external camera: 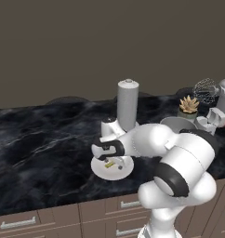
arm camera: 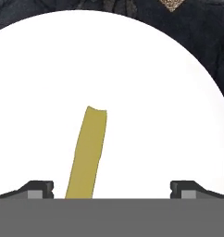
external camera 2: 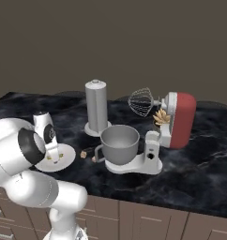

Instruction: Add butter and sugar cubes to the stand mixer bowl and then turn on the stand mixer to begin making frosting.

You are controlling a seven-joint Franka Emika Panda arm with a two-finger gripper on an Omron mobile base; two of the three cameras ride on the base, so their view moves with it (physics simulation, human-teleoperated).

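The gripper (arm camera: 111,189) hangs low over the white plate (arm camera: 169,115) near the tabletop's front edge, jaws wide and empty. The butter (arm camera: 88,155) lies on the plate between the fingertips, nearer one.

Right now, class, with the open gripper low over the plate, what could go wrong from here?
The butter lies nearer one fingertip than midway in the open gripper, so closing may push it aside rather than clamp it. The plate sits near the counter's front edge, so a hard press could shift it. Two sugar cubes lie off the plate, easily overlooked.
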